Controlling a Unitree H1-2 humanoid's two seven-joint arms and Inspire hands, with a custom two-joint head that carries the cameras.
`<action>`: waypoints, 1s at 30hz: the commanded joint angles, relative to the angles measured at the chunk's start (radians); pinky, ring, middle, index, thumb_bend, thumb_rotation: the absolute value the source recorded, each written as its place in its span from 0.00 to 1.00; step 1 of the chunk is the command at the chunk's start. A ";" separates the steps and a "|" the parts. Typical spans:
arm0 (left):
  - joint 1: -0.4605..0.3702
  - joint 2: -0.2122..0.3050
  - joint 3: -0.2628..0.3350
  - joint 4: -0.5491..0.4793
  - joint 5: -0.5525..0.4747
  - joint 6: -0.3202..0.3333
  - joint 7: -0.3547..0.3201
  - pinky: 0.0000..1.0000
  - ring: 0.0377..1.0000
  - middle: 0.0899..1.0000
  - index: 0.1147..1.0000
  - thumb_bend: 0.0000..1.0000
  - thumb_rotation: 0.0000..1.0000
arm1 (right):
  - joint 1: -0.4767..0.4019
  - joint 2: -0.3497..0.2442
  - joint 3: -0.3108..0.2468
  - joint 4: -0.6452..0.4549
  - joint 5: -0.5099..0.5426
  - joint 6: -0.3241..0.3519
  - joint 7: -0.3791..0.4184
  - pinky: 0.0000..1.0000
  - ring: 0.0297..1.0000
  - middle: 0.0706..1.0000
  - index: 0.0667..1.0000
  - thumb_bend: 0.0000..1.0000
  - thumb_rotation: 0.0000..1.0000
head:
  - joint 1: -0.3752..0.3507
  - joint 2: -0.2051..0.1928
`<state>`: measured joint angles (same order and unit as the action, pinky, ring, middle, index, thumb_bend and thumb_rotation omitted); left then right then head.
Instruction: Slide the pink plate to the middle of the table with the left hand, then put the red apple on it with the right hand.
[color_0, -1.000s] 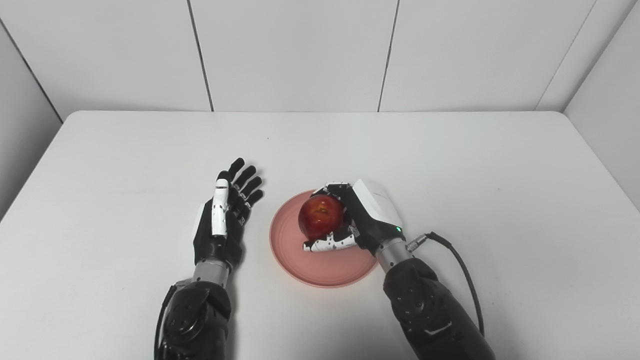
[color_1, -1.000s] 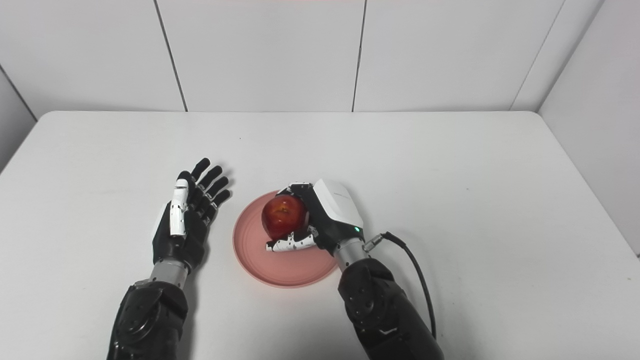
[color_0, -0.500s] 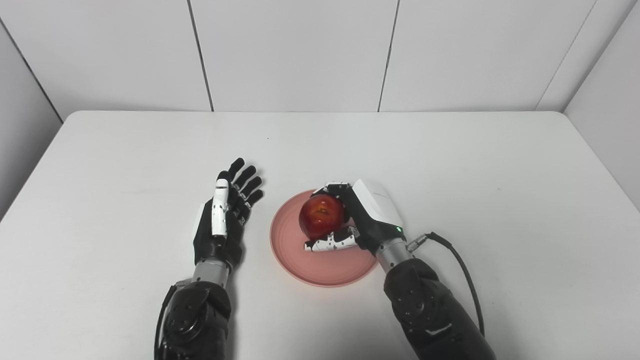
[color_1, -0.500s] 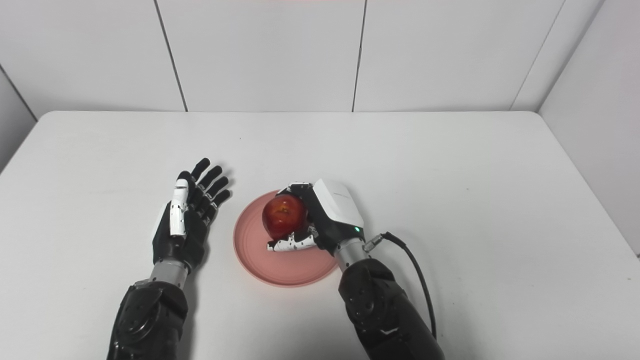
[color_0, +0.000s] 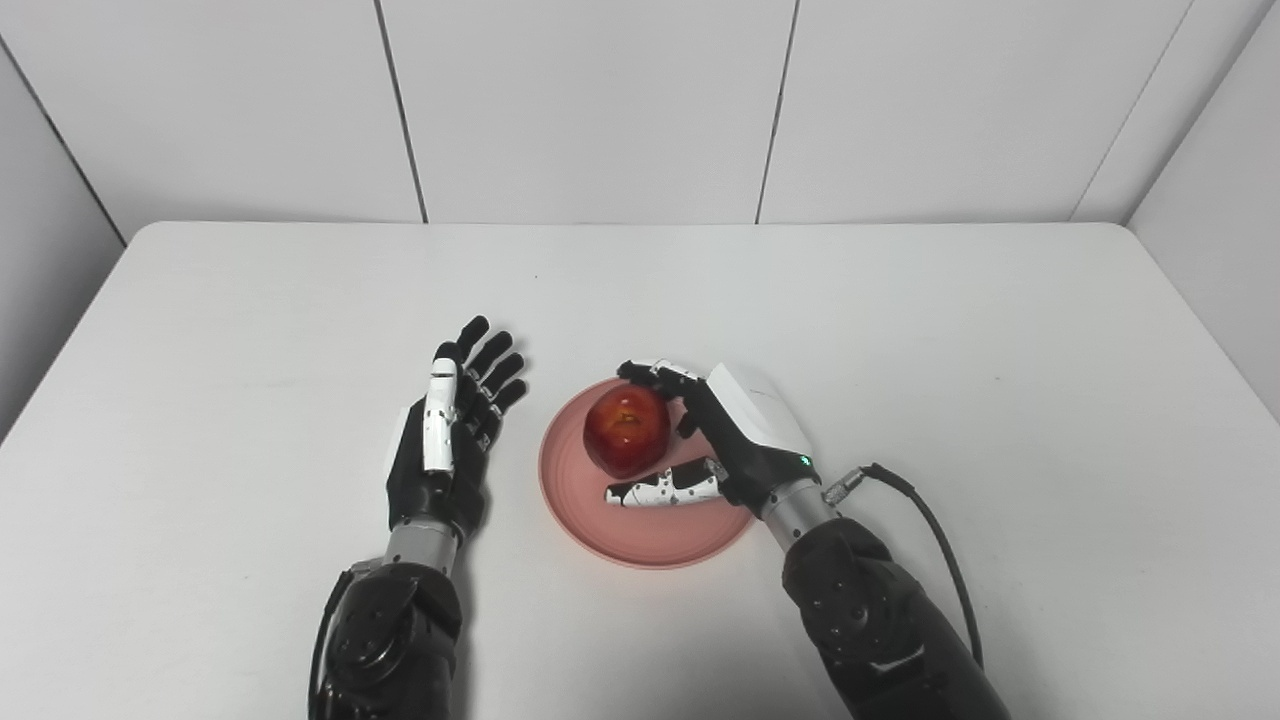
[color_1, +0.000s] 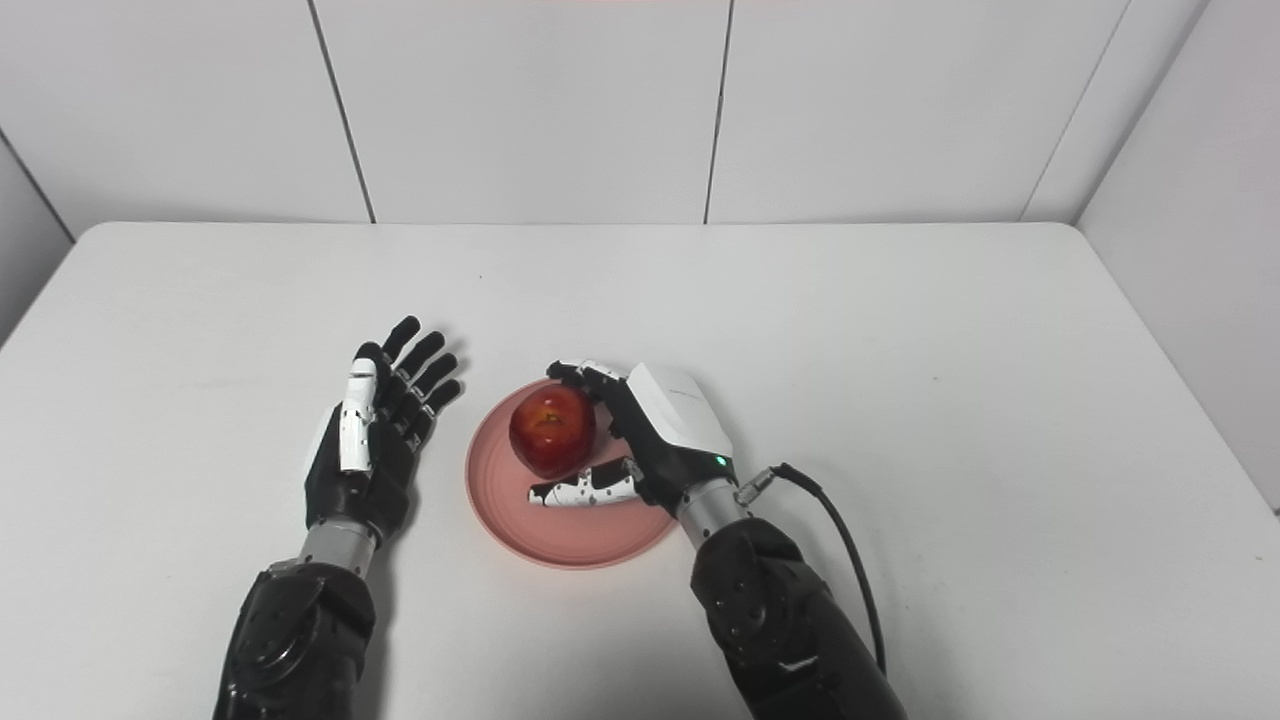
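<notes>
Left eye view, red apple (color_0: 626, 431) on pink plate (color_0: 590, 515), right robot hand (color_0: 722, 440) spread, holding nothing

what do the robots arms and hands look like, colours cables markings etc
Both forearms are glossy black with silver wrist cuffs. The left hand is black with a white thumb. The right hand has a white back, a green light, speckled black-and-white thumb and a black cable at its wrist.

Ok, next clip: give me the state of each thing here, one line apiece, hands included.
red apple: sitting on the plate, stem side up, between the right hand's spread fingers and thumb.
pink plate: flat on the table near its middle, apple on it.
right hand: open, fingers apart around the apple, resting over the plate.
left hand: open, fingers extended, holding nothing, left of the plate and apart from it.
table: white.
</notes>
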<state>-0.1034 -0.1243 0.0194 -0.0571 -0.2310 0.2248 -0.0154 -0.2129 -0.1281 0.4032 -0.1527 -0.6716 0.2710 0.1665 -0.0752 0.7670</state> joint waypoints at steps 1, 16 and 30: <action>-0.012 -0.004 0.001 -0.001 -0.002 0.011 0.002 0.88 0.87 0.88 0.87 0.37 1.00 | -0.021 -0.003 -0.017 -0.040 0.017 -0.020 0.001 0.75 0.80 0.82 0.83 1.00 0.32 | 0.001 0.001; -0.014 0.000 0.004 0.006 -0.002 0.005 -0.004 0.88 0.87 0.87 0.87 0.37 1.00 | -0.019 -0.007 -0.050 -0.106 0.030 -0.012 0.018 0.80 0.87 0.89 0.91 1.00 0.45 | 0.000 0.002; -0.016 -0.001 0.008 0.012 -0.008 0.004 -0.008 0.88 0.87 0.87 0.87 0.37 1.00 | -0.019 -0.018 -0.126 -0.192 0.114 -0.022 0.031 0.86 0.96 1.00 1.00 1.00 0.61 | 0.000 -0.001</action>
<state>-0.1054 -0.1231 0.0247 -0.0537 -0.2343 0.2232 -0.0245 -0.2039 -0.1477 0.2933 -0.3047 -0.5745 0.2712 0.2043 -0.0767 0.7655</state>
